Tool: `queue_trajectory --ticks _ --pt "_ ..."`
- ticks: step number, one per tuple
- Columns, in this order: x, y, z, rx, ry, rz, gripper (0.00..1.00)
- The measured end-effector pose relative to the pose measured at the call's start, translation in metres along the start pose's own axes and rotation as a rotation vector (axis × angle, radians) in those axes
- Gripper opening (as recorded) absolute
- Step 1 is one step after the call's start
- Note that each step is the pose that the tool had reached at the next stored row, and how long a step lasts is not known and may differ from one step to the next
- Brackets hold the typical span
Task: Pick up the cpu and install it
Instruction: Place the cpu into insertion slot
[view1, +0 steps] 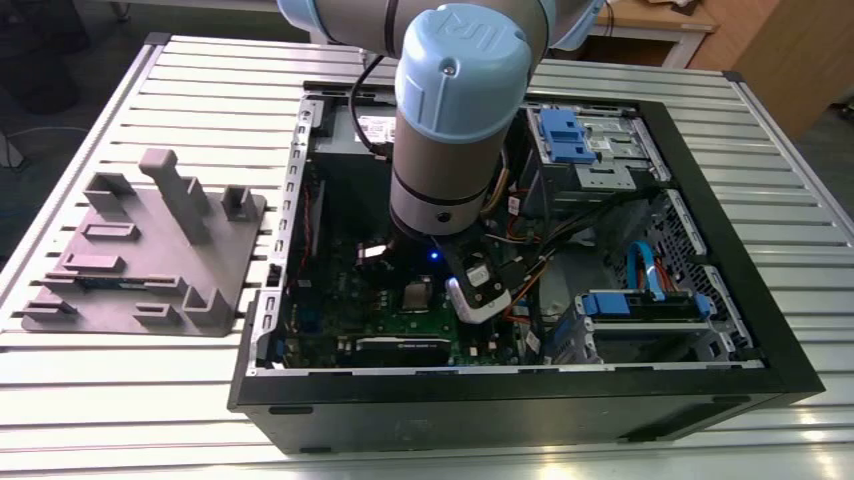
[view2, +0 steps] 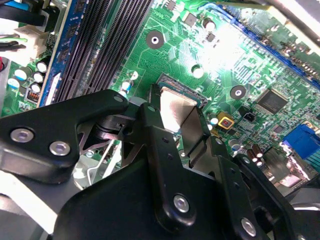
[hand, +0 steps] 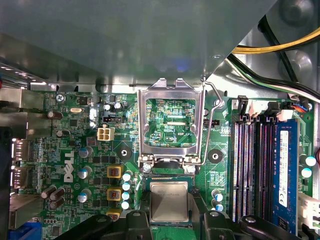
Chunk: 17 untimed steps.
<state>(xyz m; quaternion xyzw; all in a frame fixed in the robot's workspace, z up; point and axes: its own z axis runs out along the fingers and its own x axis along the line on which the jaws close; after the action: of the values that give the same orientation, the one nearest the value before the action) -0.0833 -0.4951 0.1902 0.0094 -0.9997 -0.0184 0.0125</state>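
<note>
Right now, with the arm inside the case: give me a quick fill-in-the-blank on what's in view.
1. The gripper is nearest the ___.
2. The socket's hinged bracket is flipped ___.
3. The motherboard is coloured ___.
4. The grey fixture tray lies toward the exterior view's ___ of the computer case.
Missing words: cpu; open; green; left.

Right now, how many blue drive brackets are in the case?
2. One blue bracket is at the case's far end on the exterior view's right; the other is nearer the camera on the same side. The arm may hide more.
</note>
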Motion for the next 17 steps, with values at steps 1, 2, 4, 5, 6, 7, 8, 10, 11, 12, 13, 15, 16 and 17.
queue_trajectory --ticks 1,2,4,5,6,7,8,10,11,12,13,15,16,17 --pt "0.0 0.0 0.0 0.0 0.0 0.0 0.41" --pt "0.0 0.0 0.0 0.0001 0.0 0.0 0.41" --pt "0.0 0.0 0.0 0.0001 0.0 0.0 0.41" --pt "0.0 0.0001 -0.0005 -0.0002 -0.0001 0.0 0.41" --pt "0.0 0.0002 -0.0011 -0.0008 -0.0004 0.0 0.41" --pt "0.0 0.0002 -0.0018 -0.0007 -0.0003 0.0 0.41" --pt "0.0 0.0001 -0.0028 -0.0001 0.0 0.0 0.41" --pt "0.0001 0.0002 -0.0036 -0.0003 -0.0002 0.0 0.41" --pt "0.0001 0.0002 -0.0035 -0.0004 -0.0002 0.0 0.41" --pt "0.0 0.0002 -0.0036 -0.0004 -0.0002 0.001 0.41" --pt "0.0004 0.0001 -0.0037 -0.0001 -0.0001 0.002 0.41" --pt "0.0016 0.0002 -0.0035 -0.0002 -0.0005 0.009 0.41" --pt "0.002 0.0002 -0.0034 -0.0004 -0.0007 0.015 0.41" --pt "0.0021 0.0002 -0.0033 -0.0004 -0.0008 0.021 0.41"
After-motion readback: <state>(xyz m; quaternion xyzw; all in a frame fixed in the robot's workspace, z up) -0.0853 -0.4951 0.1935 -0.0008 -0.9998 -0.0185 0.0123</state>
